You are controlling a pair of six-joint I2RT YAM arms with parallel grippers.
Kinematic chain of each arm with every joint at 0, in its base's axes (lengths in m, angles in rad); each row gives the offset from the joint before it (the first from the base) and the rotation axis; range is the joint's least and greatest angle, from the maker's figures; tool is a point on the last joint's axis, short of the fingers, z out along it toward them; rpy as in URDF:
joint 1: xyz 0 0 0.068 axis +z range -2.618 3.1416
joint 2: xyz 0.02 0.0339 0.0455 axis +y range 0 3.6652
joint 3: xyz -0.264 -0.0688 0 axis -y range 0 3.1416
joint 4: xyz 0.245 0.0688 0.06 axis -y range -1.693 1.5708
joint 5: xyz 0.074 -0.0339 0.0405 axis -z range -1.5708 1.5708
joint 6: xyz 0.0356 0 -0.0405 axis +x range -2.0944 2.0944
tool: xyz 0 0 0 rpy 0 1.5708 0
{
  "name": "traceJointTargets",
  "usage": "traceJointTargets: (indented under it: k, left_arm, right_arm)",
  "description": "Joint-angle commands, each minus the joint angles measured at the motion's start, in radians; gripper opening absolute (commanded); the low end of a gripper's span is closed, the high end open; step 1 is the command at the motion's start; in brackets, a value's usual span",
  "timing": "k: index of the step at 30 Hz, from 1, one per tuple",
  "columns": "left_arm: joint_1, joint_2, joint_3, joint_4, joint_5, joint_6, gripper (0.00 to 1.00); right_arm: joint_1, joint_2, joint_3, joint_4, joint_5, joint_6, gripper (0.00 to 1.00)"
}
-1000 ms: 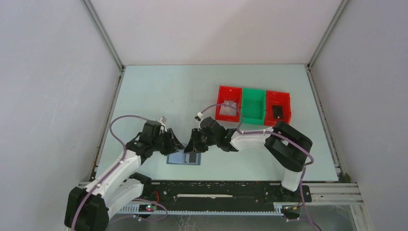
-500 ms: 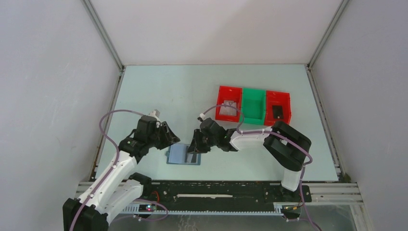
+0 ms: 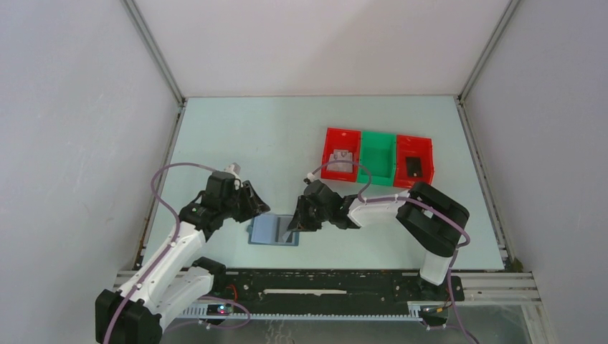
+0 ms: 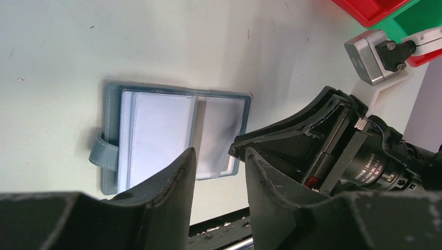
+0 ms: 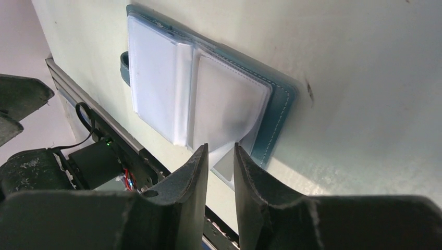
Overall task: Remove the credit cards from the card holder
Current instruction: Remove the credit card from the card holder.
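The blue-teal card holder (image 3: 269, 231) lies open on the table, its clear sleeves up; it also shows in the left wrist view (image 4: 156, 135) and the right wrist view (image 5: 172, 83). My right gripper (image 3: 292, 226) (image 5: 221, 147) is down at its right near corner, jaws a narrow gap apart. A pale grey card corner (image 5: 228, 167) sticks out from under the sleeve between the fingertips; I see no grip on it. My left gripper (image 3: 259, 206) (image 4: 219, 151) is open and empty, just above the holder's far left edge.
Three bins stand at the back right: red (image 3: 327, 166), green (image 3: 366, 170), red (image 3: 430, 154). A grey card (image 3: 343, 157) lies in the left red bin, a black card (image 3: 413, 168) in the right one. The black front rail (image 3: 323, 283) runs close in front of the holder.
My left gripper has risen a little. My right gripper has shifted slightly right and down; the dark-striped card seen earlier is now covered by it.
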Motion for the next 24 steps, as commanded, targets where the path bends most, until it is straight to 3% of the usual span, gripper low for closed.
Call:
traceJointTargets:
  k: [1, 14, 24]
  left_arm:
    - [0.007, 0.001, -0.001, 0.036, 0.019, 0.021, 0.45]
    - [0.007, 0.001, -0.006, 0.043, 0.024, 0.02, 0.45]
    - [0.007, -0.025, 0.012, 0.021, 0.008, 0.017, 0.45]
  right_arm:
    - [-0.002, -0.041, -0.013, -0.014, 0.038, 0.014, 0.33]
    - [0.013, -0.031, -0.023, 0.047, 0.01, 0.027, 0.4]
    - [0.004, -0.003, -0.01, 0.197, -0.074, 0.025, 0.47]
